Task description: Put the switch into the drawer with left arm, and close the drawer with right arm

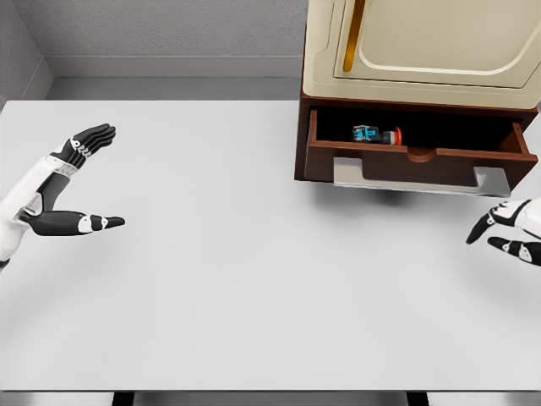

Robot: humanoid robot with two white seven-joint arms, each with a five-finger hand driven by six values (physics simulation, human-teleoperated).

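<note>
Across the room spreads a broad white table [220,279], and at its far right stands a cream-topped cabinet [423,46] with its brown drawer [414,161] pulled open. Inside the drawer lies the switch [376,134], a small blue-and-black piece with a red end, resting on its side. The left hand [72,190] hovers well apart from it at the left edge, fingers spread and holding nothing. The right hand [510,233] hangs near the drawer's right front corner, fingers relaxed and loose, holding nothing either.
</note>
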